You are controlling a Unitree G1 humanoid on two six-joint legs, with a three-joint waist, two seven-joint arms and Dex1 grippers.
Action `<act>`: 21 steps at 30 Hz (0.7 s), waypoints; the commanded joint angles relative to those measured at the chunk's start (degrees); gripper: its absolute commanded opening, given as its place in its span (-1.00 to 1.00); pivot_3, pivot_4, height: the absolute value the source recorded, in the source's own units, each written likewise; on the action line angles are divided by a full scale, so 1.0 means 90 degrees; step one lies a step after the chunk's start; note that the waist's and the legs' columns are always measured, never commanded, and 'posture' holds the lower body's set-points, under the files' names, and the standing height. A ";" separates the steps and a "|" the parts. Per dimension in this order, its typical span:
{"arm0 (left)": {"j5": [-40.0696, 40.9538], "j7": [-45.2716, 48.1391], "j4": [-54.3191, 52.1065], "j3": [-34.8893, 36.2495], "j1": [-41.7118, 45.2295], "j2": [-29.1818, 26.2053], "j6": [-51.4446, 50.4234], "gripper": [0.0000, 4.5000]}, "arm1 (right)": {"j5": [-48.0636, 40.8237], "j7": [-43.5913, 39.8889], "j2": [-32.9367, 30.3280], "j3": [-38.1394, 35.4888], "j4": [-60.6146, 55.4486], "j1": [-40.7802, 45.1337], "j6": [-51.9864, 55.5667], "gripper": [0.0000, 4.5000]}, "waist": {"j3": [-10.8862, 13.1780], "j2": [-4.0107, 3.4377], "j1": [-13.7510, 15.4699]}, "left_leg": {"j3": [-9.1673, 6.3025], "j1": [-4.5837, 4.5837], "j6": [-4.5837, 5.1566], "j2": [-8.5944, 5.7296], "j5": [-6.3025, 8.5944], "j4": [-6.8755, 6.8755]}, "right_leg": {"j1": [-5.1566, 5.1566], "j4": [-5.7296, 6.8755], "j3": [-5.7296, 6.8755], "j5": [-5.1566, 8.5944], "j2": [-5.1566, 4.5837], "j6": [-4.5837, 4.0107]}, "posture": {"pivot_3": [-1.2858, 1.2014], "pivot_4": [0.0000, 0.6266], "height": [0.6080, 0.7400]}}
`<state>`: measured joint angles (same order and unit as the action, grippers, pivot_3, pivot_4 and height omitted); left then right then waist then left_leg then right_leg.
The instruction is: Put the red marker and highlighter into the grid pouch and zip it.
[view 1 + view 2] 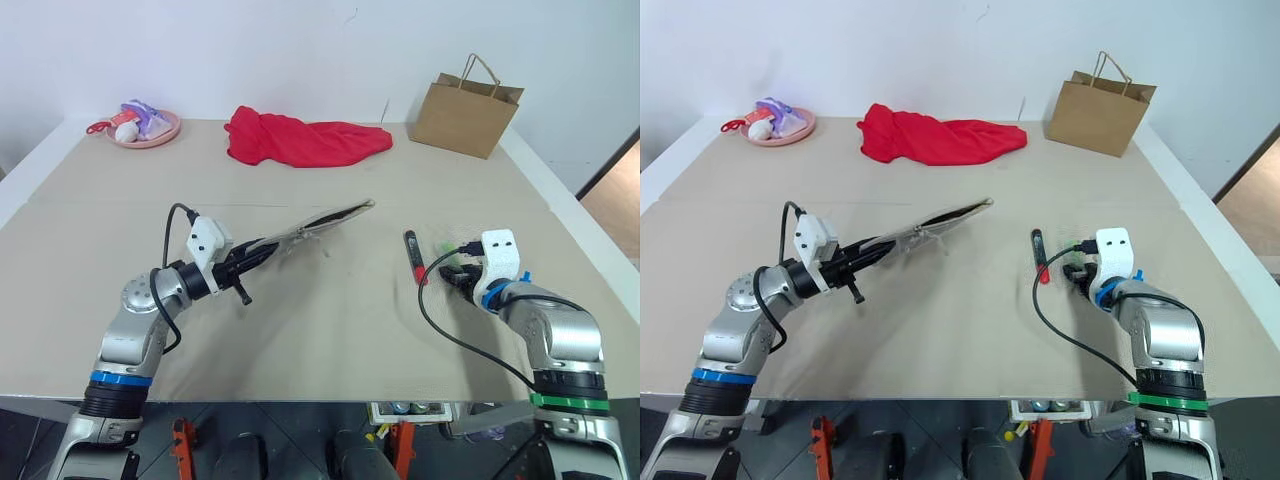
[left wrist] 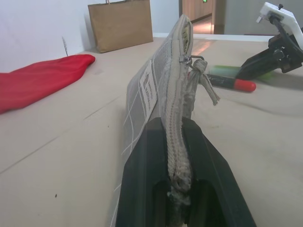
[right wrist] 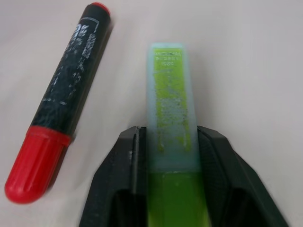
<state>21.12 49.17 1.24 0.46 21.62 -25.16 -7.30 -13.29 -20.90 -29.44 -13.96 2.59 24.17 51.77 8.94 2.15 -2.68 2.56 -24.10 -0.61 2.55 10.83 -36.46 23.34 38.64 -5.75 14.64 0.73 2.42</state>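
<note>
My left gripper (image 1: 268, 248) is shut on one end of the grid pouch (image 1: 322, 221), holding it edge-up above the table, with its zipper edge and cord pull (image 2: 203, 78) on top. The red marker (image 1: 412, 256), black with a red cap, lies on the table to the right of the pouch. Just beyond it lies the lime-green highlighter (image 3: 170, 94), resting on the table. My right gripper (image 3: 168, 136) is down at it, with a black finger pressed against each side of its barrel. That gripper (image 2: 267, 59) also appears in the left wrist view beside the red marker (image 2: 232, 84).
A red cloth (image 1: 300, 138) lies bunched at the back middle of the table. A brown paper bag (image 1: 465, 115) stands at the back right. A pink plate (image 1: 172, 132) with small items sits at the back left.
</note>
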 commanded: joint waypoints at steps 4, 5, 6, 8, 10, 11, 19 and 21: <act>-0.0002 0.0015 -0.0029 0.0091 0.0119 0.0018 0.0211 -1.00 | -0.0024 0.0157 0.0015 -0.0109 0.0245 -0.0065 0.0159 -0.52 | 0.0000 0.0001 -0.0002 | 0.0003 -0.0004 0.0000 0.0003 0.0000 0.0001 | -0.0002 -0.0019 0.0000 -0.0007 0.0000 0.0006 | 0.03 -0.52 1.00; -0.0001 0.0019 -0.0016 0.0094 0.0124 0.0017 0.0220 -1.00 | -0.0038 0.0151 0.0018 -0.0109 0.0222 -0.0080 0.0155 -0.52 | 0.0000 0.0000 -0.0002 | 0.0003 -0.0005 0.0000 0.0003 0.0000 0.0001 | -0.0002 -0.0021 0.0000 -0.0008 0.0000 0.0006 | 0.03 -0.52 1.00; 0.0002 0.0025 -0.0010 0.0097 0.0125 0.0014 0.0225 -1.00 | -0.0060 0.0139 0.0019 -0.0110 0.0190 -0.0096 0.0154 -0.52 | 0.0000 0.0000 -0.0002 | 0.0003 -0.0006 0.0000 0.0003 0.0000 0.0001 | -0.0002 -0.0023 0.0000 -0.0009 0.0000 0.0006 | 0.03 -0.52 1.00; 0.0032 0.0044 -0.0017 0.0110 0.0120 0.0005 0.0201 -1.00 | -0.0039 0.0109 -0.0032 -0.0079 0.0064 -0.0098 -0.0049 -0.52 | 0.0000 0.0000 -0.0002 | 0.0005 -0.0006 0.0000 0.0004 0.0000 0.0001 | -0.0002 -0.0026 -0.0001 -0.0010 0.0000 0.0007 | 0.03 -0.52 1.00; 0.0071 0.0066 -0.0039 0.0124 0.0101 -0.0005 0.0157 -1.00 | 0.0039 0.0027 -0.0131 -0.0007 -0.0205 -0.0093 -0.0545 -0.52 | 0.0000 0.0000 -0.0002 | 0.0005 -0.0008 0.0000 0.0004 0.0000 0.0003 | -0.0001 -0.0029 -0.0001 -0.0011 0.0000 0.0008 | 0.03 -0.52 1.00; 0.0086 0.0082 -0.0040 0.0131 0.0100 -0.0016 0.0143 -1.00 | 0.0041 -0.0058 -0.0196 0.0042 -0.0414 -0.0026 -0.0752 -0.52 | 0.0003 -0.0005 -0.0003 | 0.0006 -0.0011 0.0000 0.0004 0.0000 0.0003 | 0.0001 -0.0029 -0.0001 -0.0011 0.0000 0.0009 | 0.03 -0.52 1.00; 0.0097 0.0156 0.0017 0.0147 0.0132 -0.0062 0.0125 -1.00 | -0.1137 -0.2311 -0.1346 0.0518 -0.2734 0.0608 -0.1401 -0.52 | 0.0026 -0.0044 -0.0021 | 0.0036 -0.0051 0.0008 0.0005 0.0007 0.0025 | 0.0066 -0.0029 -0.0027 -0.0014 0.0013 0.0017 | 0.03 -0.52 1.00; 0.0088 0.0161 0.0033 0.0135 0.0142 -0.0049 0.0133 -1.00 | -0.1492 -0.2954 -0.1740 0.0623 -0.3070 0.0563 -0.1278 -0.52 | 0.0022 -0.0037 -0.0004 | 0.0015 -0.0059 0.0010 0.0011 0.0011 0.0027 | 0.0066 -0.0029 -0.0012 -0.0008 0.0025 0.0009 | 0.03 -0.52 1.00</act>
<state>21.36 50.49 1.90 0.56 22.11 -25.36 -6.63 -23.43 -42.00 -42.52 -8.78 -21.68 30.25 39.69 9.13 1.82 -2.71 2.62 -24.63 -0.53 2.66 10.94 -36.21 23.91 38.37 -5.78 14.60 0.96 2.46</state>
